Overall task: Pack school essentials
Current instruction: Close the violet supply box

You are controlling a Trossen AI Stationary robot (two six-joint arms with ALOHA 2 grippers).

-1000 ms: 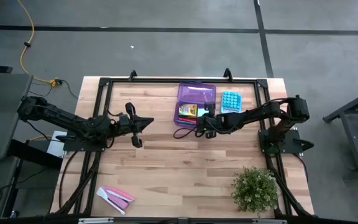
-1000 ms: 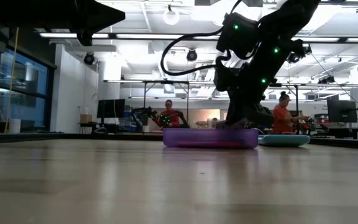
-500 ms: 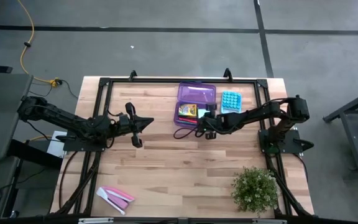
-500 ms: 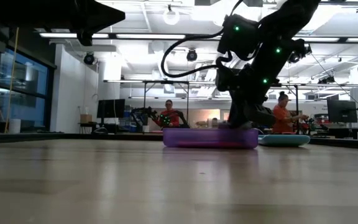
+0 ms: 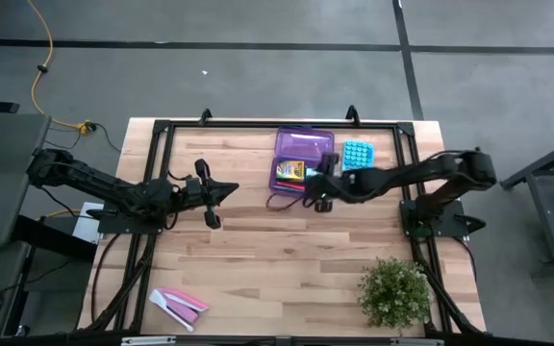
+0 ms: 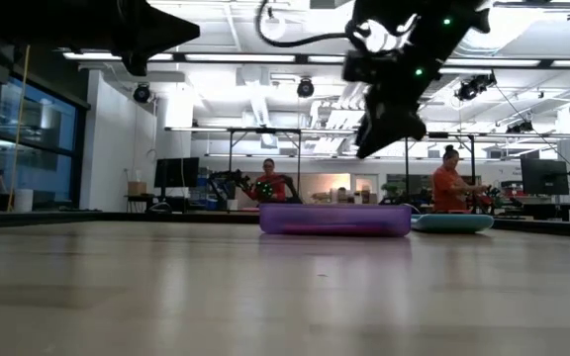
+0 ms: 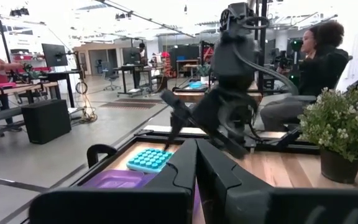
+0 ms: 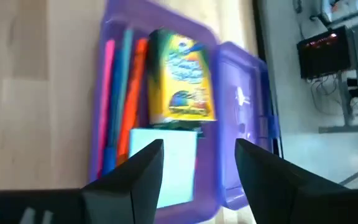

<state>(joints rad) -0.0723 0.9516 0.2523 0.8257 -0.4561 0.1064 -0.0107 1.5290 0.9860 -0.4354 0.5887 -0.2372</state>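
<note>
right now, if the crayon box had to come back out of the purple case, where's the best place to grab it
Probably across the long side edges of the yellow crayon box, coming straight down from above. It lies flat in the purple case, pens against one side and a pale pad at one end.

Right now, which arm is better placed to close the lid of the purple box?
Right. The right end effector hovers open directly above the purple plastic pencil box, its lid still open; the left end effector waits shut, farther away over bare table.
</note>
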